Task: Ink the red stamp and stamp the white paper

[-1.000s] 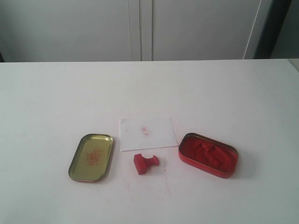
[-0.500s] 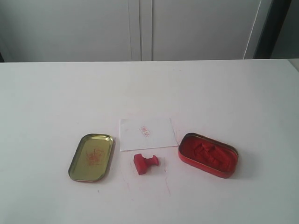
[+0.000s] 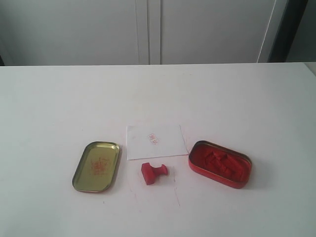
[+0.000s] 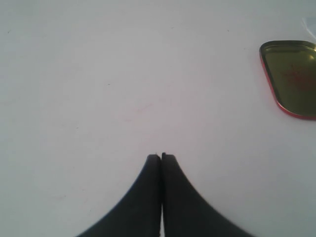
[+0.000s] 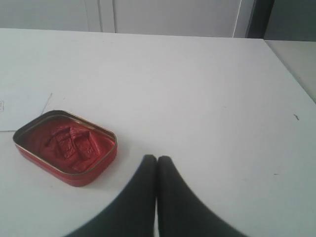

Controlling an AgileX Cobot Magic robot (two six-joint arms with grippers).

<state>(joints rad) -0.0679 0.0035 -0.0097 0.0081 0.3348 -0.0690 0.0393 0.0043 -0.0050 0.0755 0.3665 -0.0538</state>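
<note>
While on its side just off the white paper [image 3: 165, 145], red stamp [image 3: 153, 173]; left fingers [image 4: 148, 197], right fingers [image 5: 143, 197] together, empty.

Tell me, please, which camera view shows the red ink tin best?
The right wrist view: the red ink tin is close and whole, its paste clear. The exterior view shows it whole but smaller; the left wrist view lacks it.

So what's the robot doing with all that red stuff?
Nothing is being held right now. Both grippers are shut and empty: the left gripper near the gold lid, the right gripper near the open ink tin. The red stamp lies tipped over on the table beside the white paper, which already shows a faint red mark.
</note>
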